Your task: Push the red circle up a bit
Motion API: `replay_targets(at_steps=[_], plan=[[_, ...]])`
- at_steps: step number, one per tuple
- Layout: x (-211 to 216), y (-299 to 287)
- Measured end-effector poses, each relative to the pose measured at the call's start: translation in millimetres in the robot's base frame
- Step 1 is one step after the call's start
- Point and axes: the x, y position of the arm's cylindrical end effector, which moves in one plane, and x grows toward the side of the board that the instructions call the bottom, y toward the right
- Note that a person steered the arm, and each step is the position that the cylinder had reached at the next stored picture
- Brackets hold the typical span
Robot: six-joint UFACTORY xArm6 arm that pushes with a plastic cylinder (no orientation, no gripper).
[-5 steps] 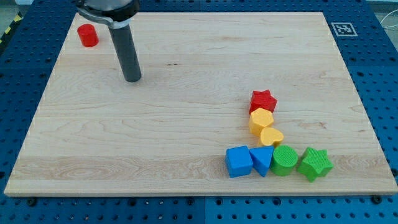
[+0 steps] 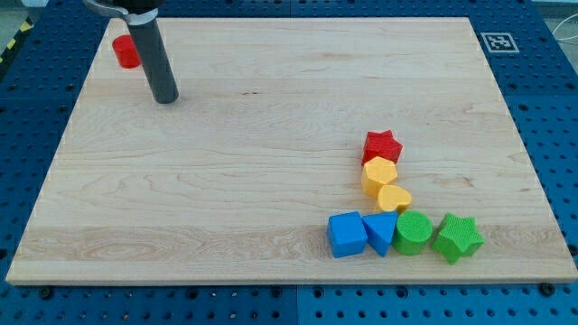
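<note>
The red circle (image 2: 125, 52) sits at the counter's (image 2: 271, 162) far left corner, partly hidden behind the rod. The tip (image 2: 165, 97) rests on the wood just to the circle's near right, apart from it, which looks like an approach to its near side, the side a push toward the far edge would start from. The arm has no jaws, only a plain rod, so nothing is held.

The other blocks huddle well apart at the near right: a red star (image 2: 381, 145), two yellow blocks (image 2: 379, 174) (image 2: 394, 198), a blue cube (image 2: 347, 234), a blue wedge (image 2: 379, 232), a green cylinder (image 2: 414, 232) and a green star (image 2: 456, 237), all matte moulded plastic. The counter is pale, grained wood planking; the rod is smooth and dark.
</note>
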Motion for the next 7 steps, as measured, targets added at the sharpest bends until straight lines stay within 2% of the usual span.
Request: replay_targets(at_steps=[2,7], plan=[[0,-4],[-8,-61]])
